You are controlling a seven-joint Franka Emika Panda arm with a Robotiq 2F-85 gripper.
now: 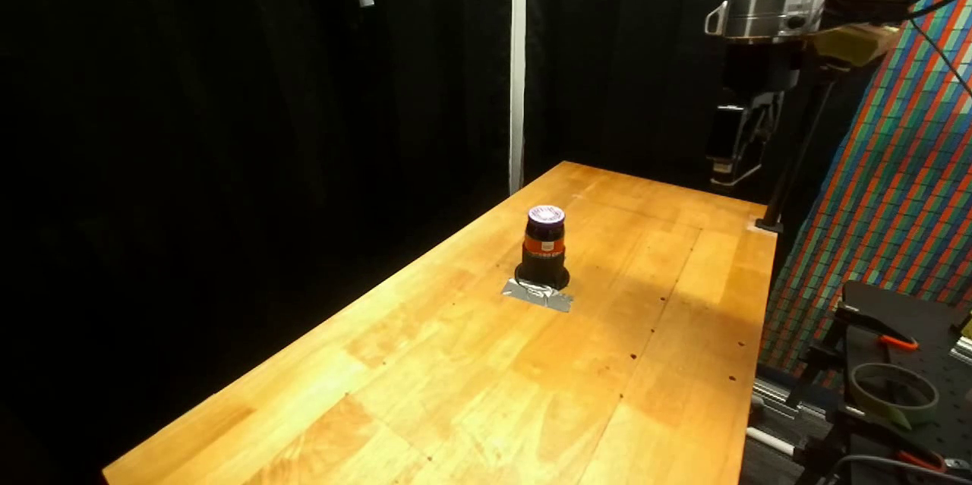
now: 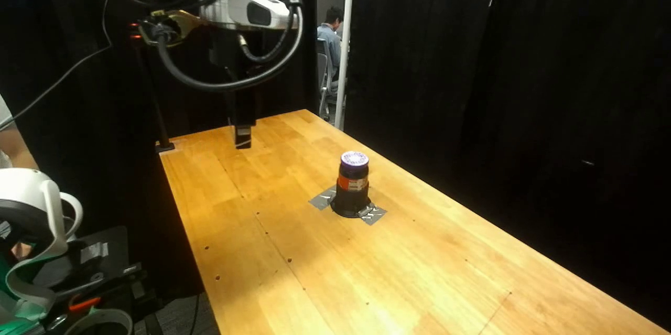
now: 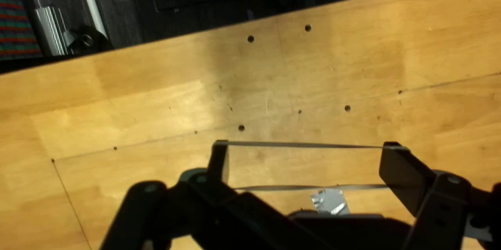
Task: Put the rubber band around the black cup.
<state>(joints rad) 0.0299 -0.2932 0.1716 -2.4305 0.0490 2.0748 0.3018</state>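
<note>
I hold my tool (image 3: pixel 306 164) wide above the surface (image 2: pixel 419 272), the rubber band (image 3: pixel 297 144) stretched between its fingers (image 3: pixel 403 173), while the black cup (image 1: pixel 543 265) stands upright well apart from them.

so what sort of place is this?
Probably a robotics lab: robot arm above a wooden table, black curtains behind it, silver tape at the foot of the black cup.
</note>
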